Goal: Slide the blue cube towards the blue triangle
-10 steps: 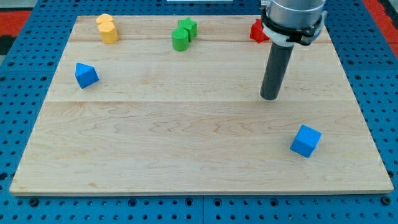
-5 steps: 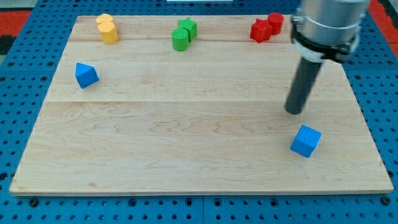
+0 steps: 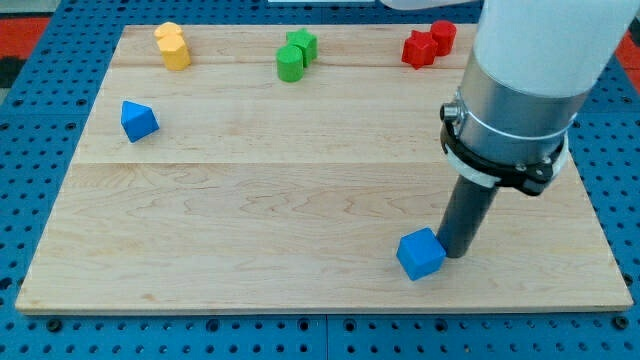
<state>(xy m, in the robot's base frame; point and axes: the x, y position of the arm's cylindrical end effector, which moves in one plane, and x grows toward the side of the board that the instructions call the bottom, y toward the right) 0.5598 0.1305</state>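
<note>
The blue cube [image 3: 421,254] lies near the board's bottom edge, right of the middle. My tip [image 3: 457,251] touches the cube's right side. The blue triangle [image 3: 138,120] sits far off at the board's left, in the upper half. The rod rises from the tip into the large grey and white arm body at the view's upper right.
Two yellow blocks [image 3: 173,45] sit at the board's top left. Two green blocks [image 3: 295,54] sit at top middle. Two red blocks [image 3: 427,43] sit at top right. The wooden board [image 3: 300,200] rests on a blue pegboard.
My tip has moved down the view and to the cube's right side. The blue cube has slid leftward and slightly down, and has turned a little.
</note>
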